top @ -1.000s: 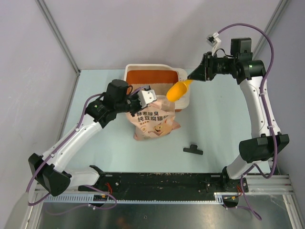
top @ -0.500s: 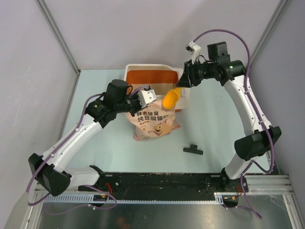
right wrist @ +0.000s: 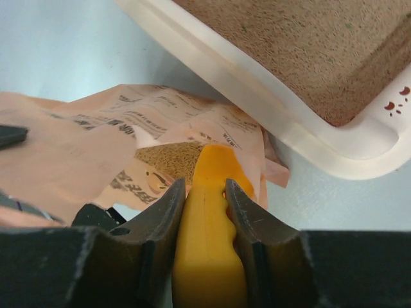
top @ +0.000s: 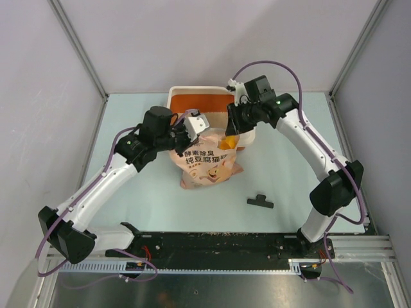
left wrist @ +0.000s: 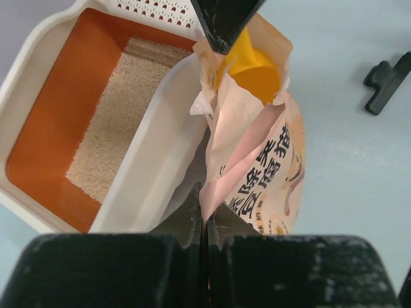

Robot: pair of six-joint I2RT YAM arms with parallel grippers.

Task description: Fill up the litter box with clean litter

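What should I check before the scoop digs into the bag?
1. Right end effector shut on the scoop handle: ok.
2. Left end effector pinching the bag edge, mouth open: ok.
3. Scoop bowl inside the bag mouth: ok.
4. Litter in the bag by the scoop: ok.
5. Scoop loaded: cannot tell.
6. Litter box floor fully covered: ok, orange is the inner walls.

In my right wrist view, I see the orange scoop's bowl inside the pink bag's mouth. Its handle end runs off the bottom edge, and the litter box is cropped at top and right. From overhead, the right end effector covers most of the scoop. In the left wrist view, the black clip is cut off at the right edge.
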